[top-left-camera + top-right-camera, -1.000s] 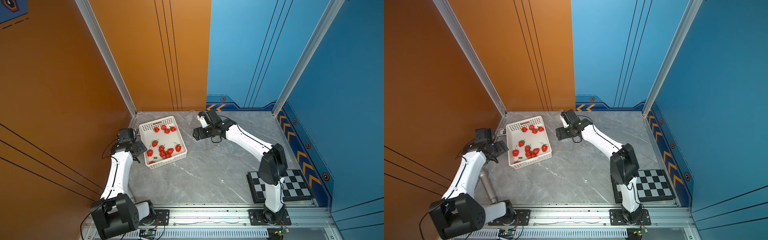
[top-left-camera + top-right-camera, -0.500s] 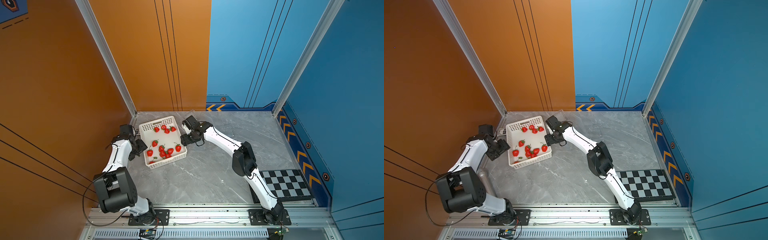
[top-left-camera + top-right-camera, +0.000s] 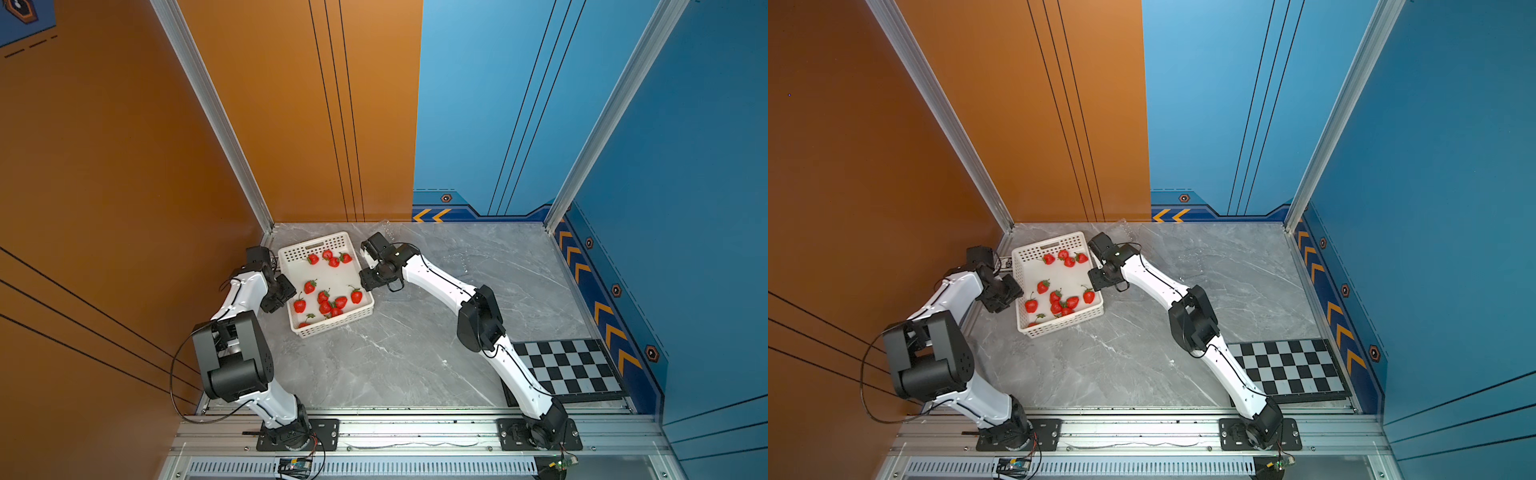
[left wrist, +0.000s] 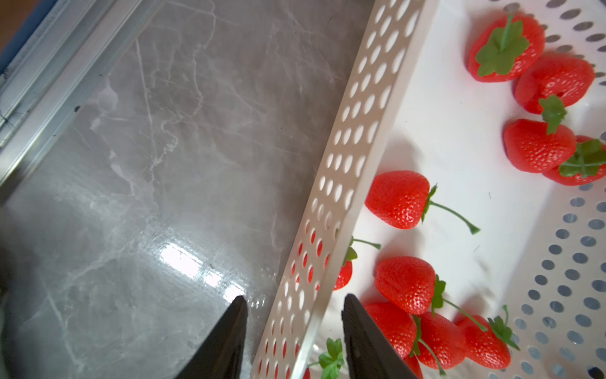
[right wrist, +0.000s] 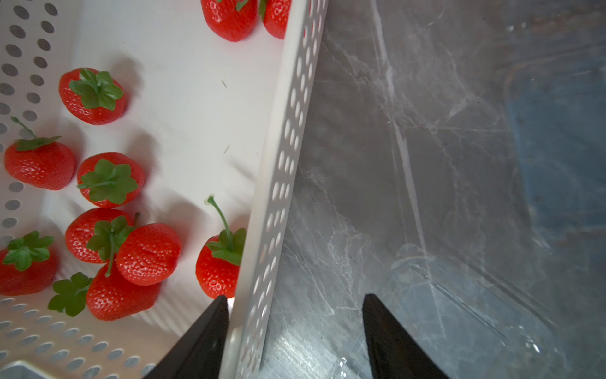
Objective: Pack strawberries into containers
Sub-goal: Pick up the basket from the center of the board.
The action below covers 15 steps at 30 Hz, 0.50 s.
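Several red strawberries [image 3: 325, 297] [image 3: 1057, 297] [image 4: 398, 200] [image 5: 147, 252] lie in a white perforated basket [image 3: 320, 243] [image 3: 1054, 243]. My left gripper [image 3: 286, 293] [image 3: 1013, 291] [image 4: 295, 297] is open and straddles the basket's left wall [image 4: 347, 147], with a gap on both sides. My right gripper [image 3: 365, 280] [image 3: 1094, 278] [image 5: 295, 296] is open astride the right wall [image 5: 288, 131]; its inner finger [image 5: 210, 328] rests against the wall, the outer one stands well off. A clear container [image 5: 475, 311] [image 3: 384, 228] lies on the table just right of the basket.
The grey marble table [image 3: 415, 353] is walled by orange panels on the left and blue panels at the back and right. A checkerboard mat [image 3: 569, 365] lies at the front right. The arm bases sit on a metal rail [image 3: 415, 432] along the front edge.
Both arms have swung in to the basket, the left onto its left wall and the right onto its right wall. Both pairs of jaws have narrowed. The basket has not moved.
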Motion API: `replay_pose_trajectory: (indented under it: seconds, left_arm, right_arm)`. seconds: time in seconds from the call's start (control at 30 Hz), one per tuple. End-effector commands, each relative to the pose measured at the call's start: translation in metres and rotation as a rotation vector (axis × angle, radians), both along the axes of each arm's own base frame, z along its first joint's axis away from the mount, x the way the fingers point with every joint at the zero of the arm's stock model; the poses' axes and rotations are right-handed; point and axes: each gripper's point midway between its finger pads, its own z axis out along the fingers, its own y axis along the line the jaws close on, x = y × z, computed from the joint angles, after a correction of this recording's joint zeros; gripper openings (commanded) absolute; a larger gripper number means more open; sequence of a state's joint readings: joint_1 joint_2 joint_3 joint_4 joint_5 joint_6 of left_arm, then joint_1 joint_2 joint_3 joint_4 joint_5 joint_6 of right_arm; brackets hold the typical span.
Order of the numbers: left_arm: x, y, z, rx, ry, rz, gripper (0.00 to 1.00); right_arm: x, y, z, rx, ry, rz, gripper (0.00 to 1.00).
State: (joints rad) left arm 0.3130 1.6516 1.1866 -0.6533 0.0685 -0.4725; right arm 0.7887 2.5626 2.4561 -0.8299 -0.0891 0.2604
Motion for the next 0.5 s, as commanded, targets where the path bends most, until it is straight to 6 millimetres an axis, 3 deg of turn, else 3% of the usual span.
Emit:
replay_pose_trajectory:
  seconds: [0.0,0.47]
  left_arm:
    - [0.011,-0.001,-0.002,-0.007,-0.004,-0.007,0.46]
    - [0.033,-0.004,-0.028,-0.024,0.031,-0.024,0.33]
  right_arm:
    - [0.002,-0.004,-0.01,-0.111,-0.073,0.015,0.65]
    - [0.016,0.003,-0.022,-0.125,-0.12,0.012,0.58]
